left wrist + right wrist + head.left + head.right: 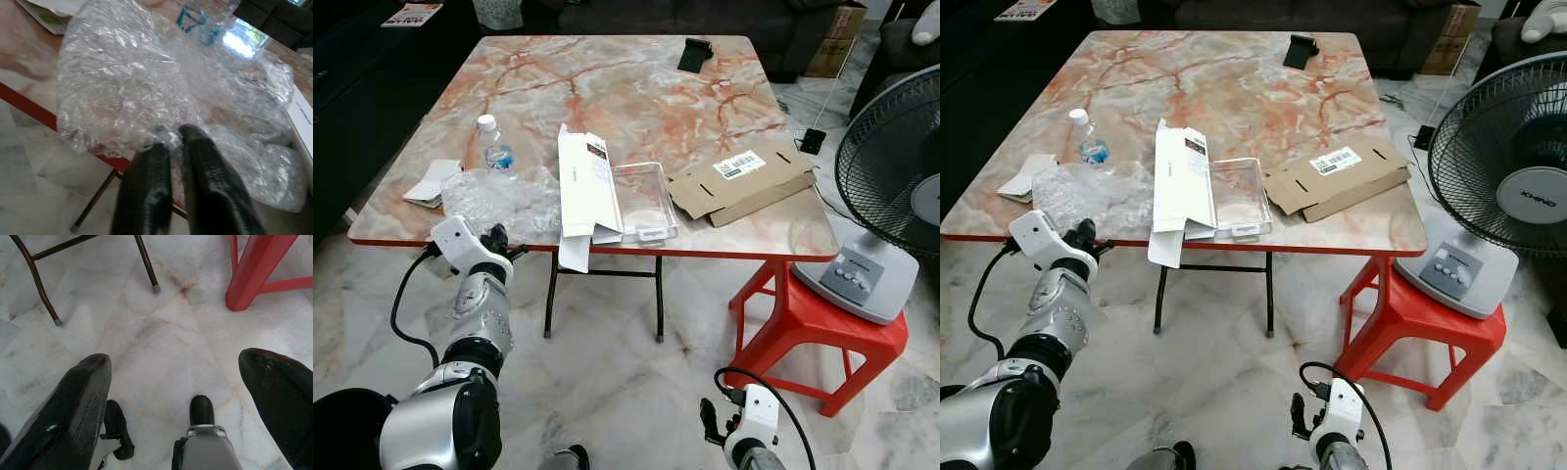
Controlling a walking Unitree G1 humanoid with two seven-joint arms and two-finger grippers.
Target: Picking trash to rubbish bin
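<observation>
The surface [607, 88] is standing on the pale floor [636, 382], and its top is pink and white like marble with a red edge. A crumpled clear plastic bag [504, 201] is lying at its near edge. A small water bottle [493, 145] is standing just behind the bag. A folded paper [433, 183], a long white box [585, 186], a clear tray [641, 201], a flat brown carton [739, 181] and a small black thing [695, 54] are lying on it too.

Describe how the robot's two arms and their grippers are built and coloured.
Both arms are jointed silver metal segments with black joints. The left arm ends in a white boxy wrist block, with a black cable looping from it down its side. The left gripper has two long black textured fingers. The right arm also carries a white wrist block and a looping black cable. The right gripper has matching broad black fingers.
</observation>
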